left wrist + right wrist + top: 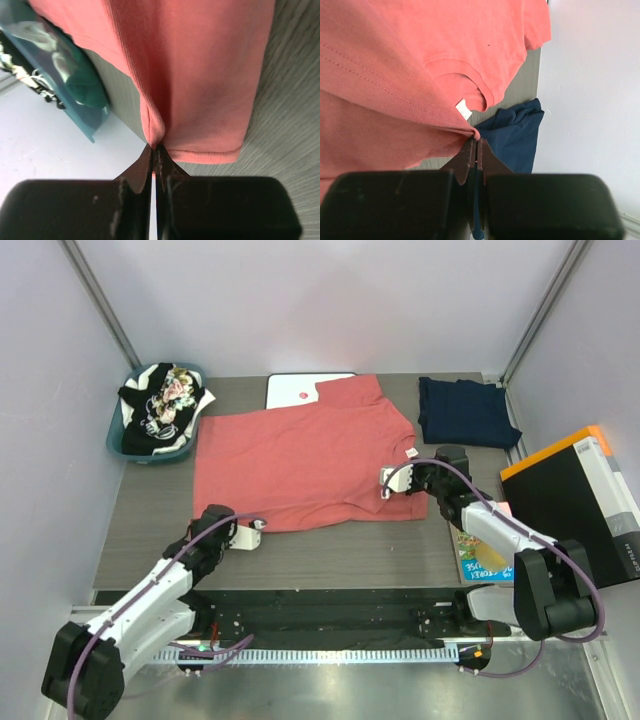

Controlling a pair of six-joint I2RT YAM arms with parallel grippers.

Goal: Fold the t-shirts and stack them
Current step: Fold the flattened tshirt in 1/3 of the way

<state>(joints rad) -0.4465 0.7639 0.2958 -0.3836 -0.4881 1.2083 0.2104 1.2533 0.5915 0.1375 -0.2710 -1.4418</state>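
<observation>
Ringing coral t-shirt (300, 465): basket (113, 440), board (290, 390), navy t-shirt (465, 412), box (580, 505).

Salmon t-shirt (300, 460): spread flat and sideways across mid-table (330, 550), collar to the right, white neck label showing, near-left corner and right edge puckered. Navy t-shirt (466, 412): folded, far right, not touching the salmon one. Bundled shirts (160, 410), black, white and floral: crumpled in the teal bin (115, 440), far left.

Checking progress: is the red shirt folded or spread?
Spread: shirt lies flat, unfolded; left gripper pinches its near edge and right gripper its right side.
</observation>
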